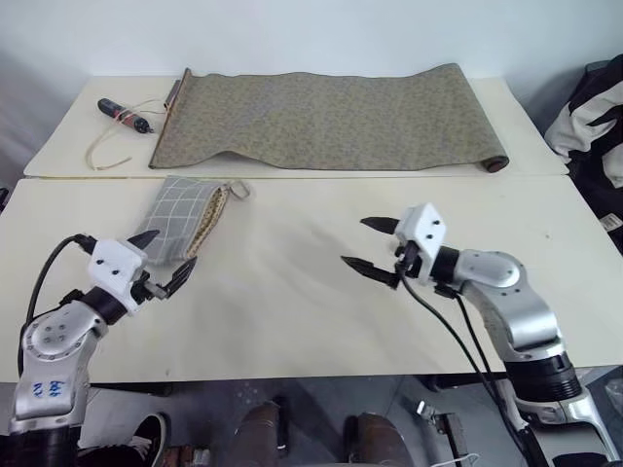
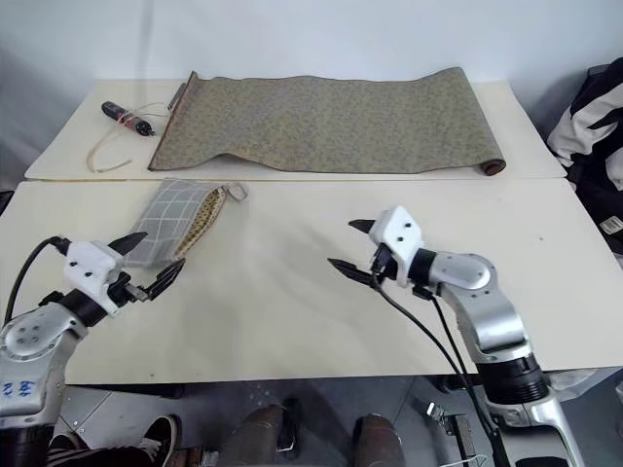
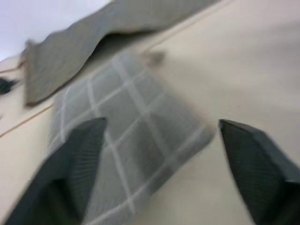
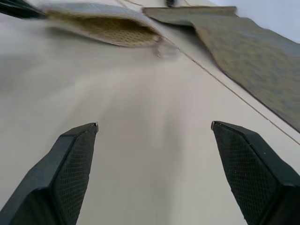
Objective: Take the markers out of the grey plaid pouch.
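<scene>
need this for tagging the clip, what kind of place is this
Probably an indoor lab or workshop bench: two plain cream tables pushed together against a bare pale wall, with a grey plaid pouch and a long olive cloth roll laid out.

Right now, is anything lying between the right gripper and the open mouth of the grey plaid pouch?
Nothing visible. Bare table top runs from the open right gripper to the grey plaid pouch, whose tan-lined mouth faces it. The open left gripper sits at the pouch's near end, off that line.
</scene>
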